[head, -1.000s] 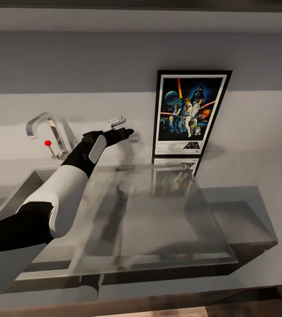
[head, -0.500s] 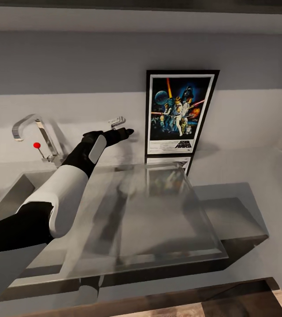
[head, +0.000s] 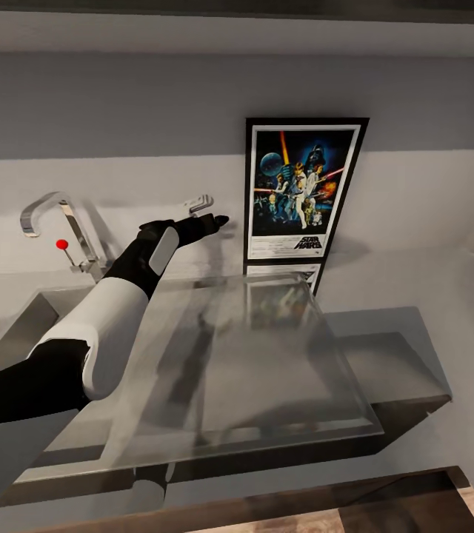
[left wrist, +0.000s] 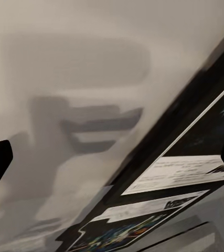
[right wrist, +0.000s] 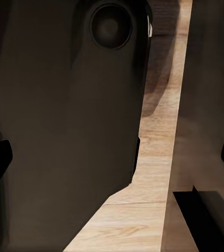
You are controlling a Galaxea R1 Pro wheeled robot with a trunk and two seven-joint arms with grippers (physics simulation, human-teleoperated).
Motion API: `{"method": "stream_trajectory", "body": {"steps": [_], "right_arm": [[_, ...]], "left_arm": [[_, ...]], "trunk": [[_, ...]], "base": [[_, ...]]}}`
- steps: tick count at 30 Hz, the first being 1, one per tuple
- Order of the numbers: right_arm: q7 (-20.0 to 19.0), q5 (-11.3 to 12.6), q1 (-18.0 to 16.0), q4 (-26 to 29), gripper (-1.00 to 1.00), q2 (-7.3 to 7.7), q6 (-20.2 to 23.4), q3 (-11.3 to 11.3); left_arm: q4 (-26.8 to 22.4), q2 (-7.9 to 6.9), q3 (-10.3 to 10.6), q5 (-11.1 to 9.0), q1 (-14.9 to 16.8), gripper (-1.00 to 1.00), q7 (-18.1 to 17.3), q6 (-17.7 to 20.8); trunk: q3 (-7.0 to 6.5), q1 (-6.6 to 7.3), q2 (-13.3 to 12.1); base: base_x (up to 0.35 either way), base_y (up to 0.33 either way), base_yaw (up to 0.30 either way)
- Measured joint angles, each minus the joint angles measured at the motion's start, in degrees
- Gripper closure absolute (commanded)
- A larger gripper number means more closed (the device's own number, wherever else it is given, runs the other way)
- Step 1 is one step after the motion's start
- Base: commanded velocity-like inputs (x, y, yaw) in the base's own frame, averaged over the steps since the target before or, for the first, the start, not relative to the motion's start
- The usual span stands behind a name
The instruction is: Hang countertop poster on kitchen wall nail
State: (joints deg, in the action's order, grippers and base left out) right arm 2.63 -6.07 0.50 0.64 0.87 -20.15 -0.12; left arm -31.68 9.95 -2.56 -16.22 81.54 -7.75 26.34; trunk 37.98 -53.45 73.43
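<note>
Poster stands upright on the kitchen countertop, leaning against the wall. Left gripper is near it, fingers apart. Right gripper fingers are apart.

The upright framed Star Wars poster stands on the long smooth grey countertop, leaning against the wall behind. The curved metal tap stands far left, with the left gripper between them, near the poster's left edge.
</note>
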Motion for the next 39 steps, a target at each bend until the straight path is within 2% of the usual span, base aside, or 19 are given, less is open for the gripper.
{"method": "stream_trajectory", "body": {"steps": [21,39], "right_arm": [[0.0,-0.01,0.0,0.0,-1.0,0.0,0.0,-0.01],[0.0,-0.01,0.0,0.0,-1.0,0.0,0.0,-0.01]], "left_arm": [[-0.09,0.0,-0.05,0.0,0.0,-1.0,-0.22,-0.09],[-0.09,0.0,-0.06,0.01,0.0,-1.0,-0.22,-0.11]], "trunk": [[0.0,0.0,0.0],[0.0,0.0,0.0]], "base": [[0.001,0.0,0.0],[0.092,0.0,0.0]]}}
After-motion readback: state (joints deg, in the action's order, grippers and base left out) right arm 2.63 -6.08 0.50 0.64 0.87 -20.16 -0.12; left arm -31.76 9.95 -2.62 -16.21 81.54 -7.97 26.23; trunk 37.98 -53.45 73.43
